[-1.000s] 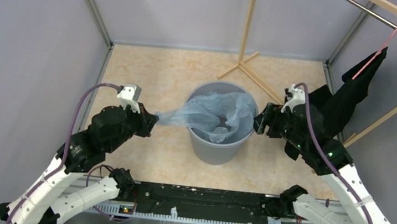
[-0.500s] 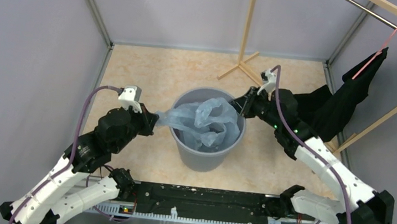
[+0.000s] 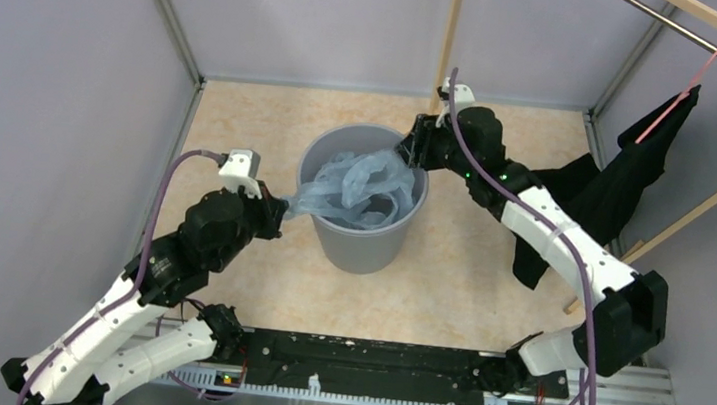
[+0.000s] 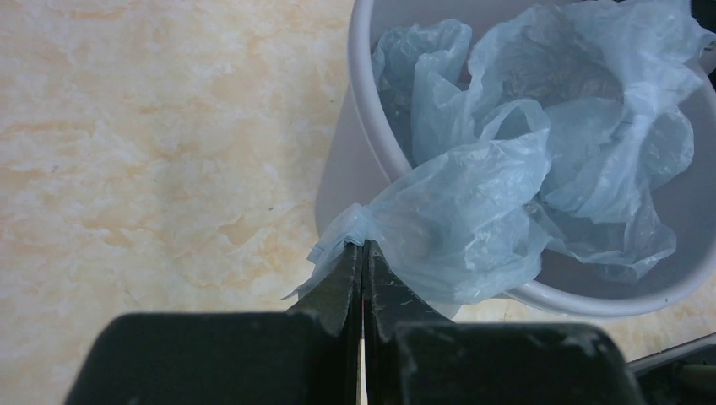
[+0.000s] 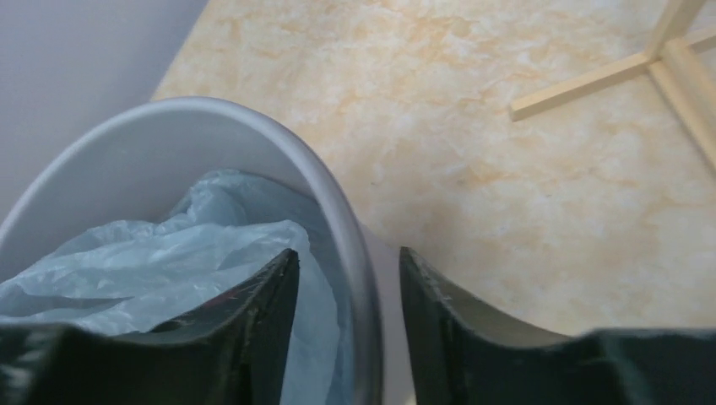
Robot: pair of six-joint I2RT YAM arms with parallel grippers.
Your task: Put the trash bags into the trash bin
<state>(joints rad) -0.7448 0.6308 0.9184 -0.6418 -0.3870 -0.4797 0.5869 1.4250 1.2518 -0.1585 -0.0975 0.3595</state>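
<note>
The grey trash bin (image 3: 360, 248) stands on the beige floor with the light-blue trash bag (image 3: 356, 187) bunched inside it. One corner of the bag trails over the bin's left rim to my left gripper (image 3: 278, 212), which is shut on it. In the left wrist view the jaws (image 4: 363, 246) pinch the film (image 4: 473, 194) just outside the rim (image 4: 359, 110). My right gripper (image 3: 416, 153) is at the bin's far right rim. In the right wrist view its fingers (image 5: 348, 253) straddle the rim (image 5: 169, 114), one inside against the bag (image 5: 169, 253) and one outside.
A black cloth garment (image 3: 628, 181) hangs from a rod at the right, behind my right arm. A wooden stand (image 3: 449, 41) rises behind the bin, its feet (image 5: 591, 84) on the floor. Grey walls enclose the floor on the left, back and right.
The bin has slid left and away together with my right gripper on its rim. The bag has sunk further inside. My left gripper still holds the bag's corner and has moved little.
</note>
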